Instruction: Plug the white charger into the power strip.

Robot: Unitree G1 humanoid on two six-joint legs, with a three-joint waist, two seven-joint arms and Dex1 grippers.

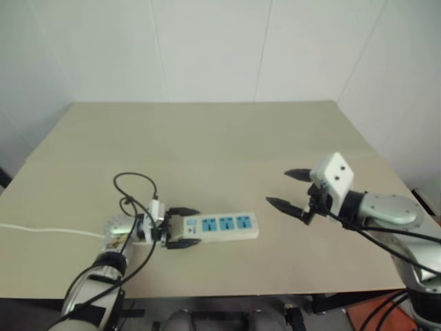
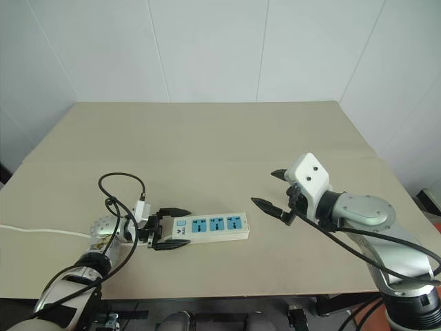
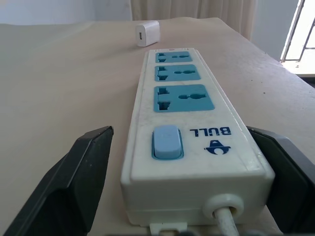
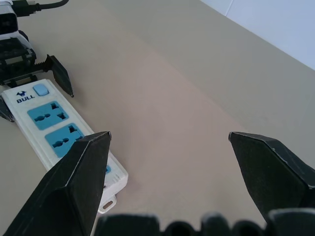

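White and bar-shaped, the power strip lies near the table's six o'clock edge, three blue sockets up and all empty. Our left gripper straddles its switch end, jaws wide, not yet pinching. Our right gripper hovers at three o'clock, jaws wide, empty. We spot the white charger lying loose beyond the strip's far end: nothing plugged yet.

Power strip partly hidden behind right gripper finger in right wrist view; third socket mostly covered. Small white piece below that finger, partly hidden, is the strip's far end. White charger beyond strip's far end from left gripper: prongs unseen. Strip cord cut by frame edge. Left fingers' contact with strip sides: cannot tell.
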